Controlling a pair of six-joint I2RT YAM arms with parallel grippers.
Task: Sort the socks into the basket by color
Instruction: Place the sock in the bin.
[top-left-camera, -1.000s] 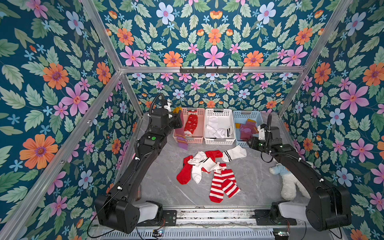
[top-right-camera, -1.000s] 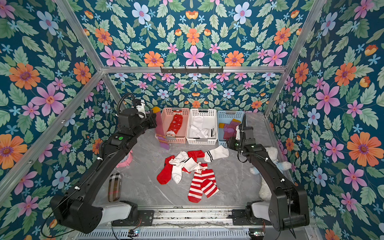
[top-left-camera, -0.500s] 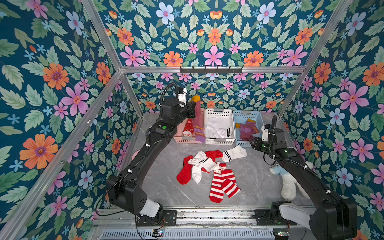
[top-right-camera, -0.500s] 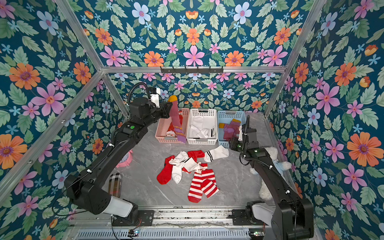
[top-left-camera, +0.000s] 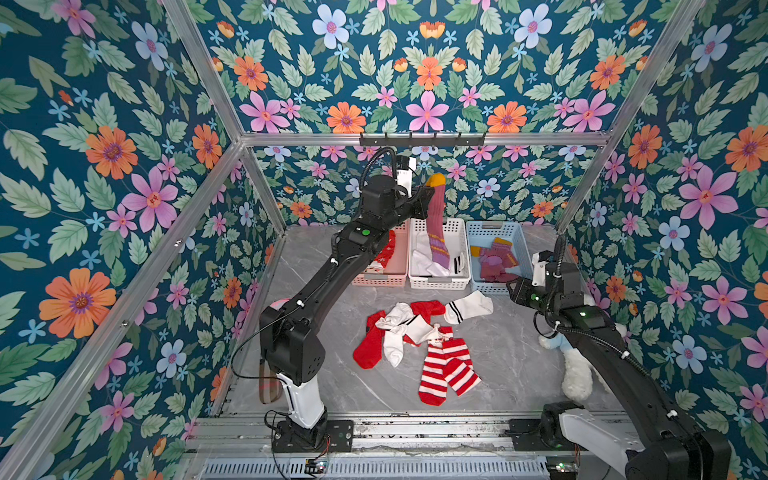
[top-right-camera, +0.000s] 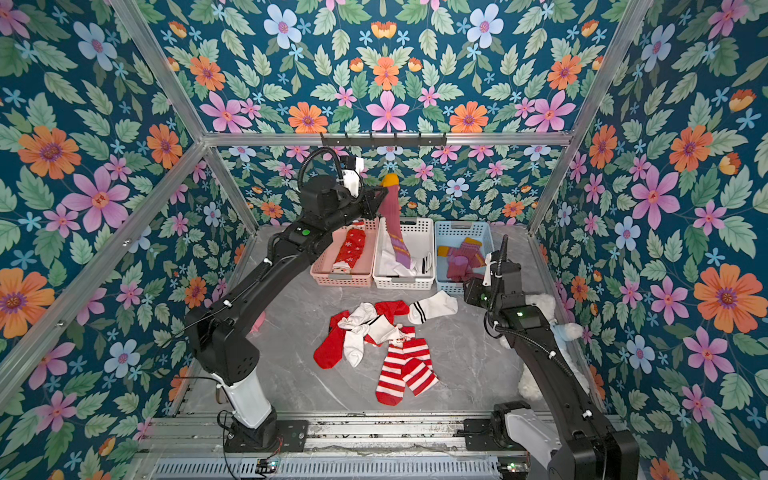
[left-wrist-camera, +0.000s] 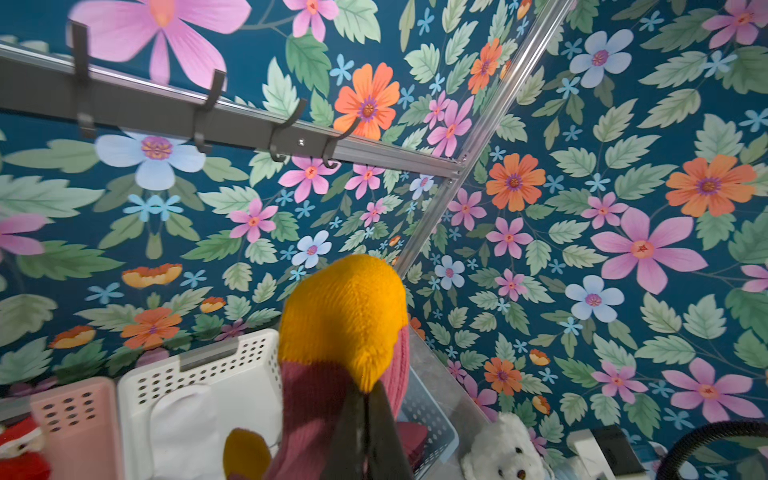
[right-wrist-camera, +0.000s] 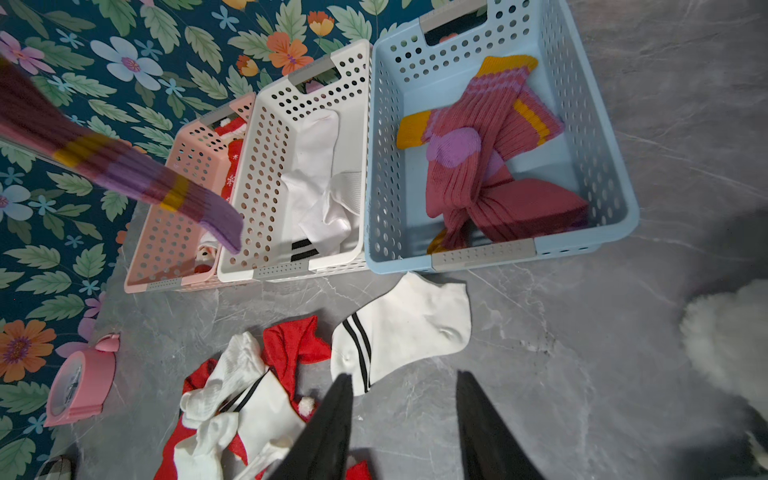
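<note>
3 perforated baskets stand side by side at the far edge of the table (top-left-camera: 519, 374). The pink basket (top-right-camera: 340, 279), on the left, holds a red sock (top-right-camera: 352, 249) with white motifs. The white basket (right-wrist-camera: 282, 270), in the middle, holds white socks (right-wrist-camera: 320, 195) with black bands. The blue basket (right-wrist-camera: 482, 251), on the right, holds tangled maroon socks (right-wrist-camera: 478, 174) with mustard cuffs; their number is hard to tell.

The left gripper (left-wrist-camera: 365, 397), fingers pressed together on a maroon-purple sock (top-left-camera: 437, 224) just below its mustard toe, holds it high over the white basket. Whether the hanging cuff touches the basket cannot be told. The right gripper (right-wrist-camera: 403, 376) hovers near the blue basket, fingers apart with nothing between them, just beside a white banded sock (right-wrist-camera: 407, 328).

A heap of red and white socks (top-left-camera: 395, 332) and 2 striped socks (top-left-camera: 446, 370) lie mid-table.

In a top view the left arm (top-left-camera: 328, 274) covers part of the pink basket, the right arm (top-left-camera: 602, 345) hides much of a plush bear (top-left-camera: 575, 376), and a plaid case (top-left-camera: 268, 388) shows only partly.
</note>
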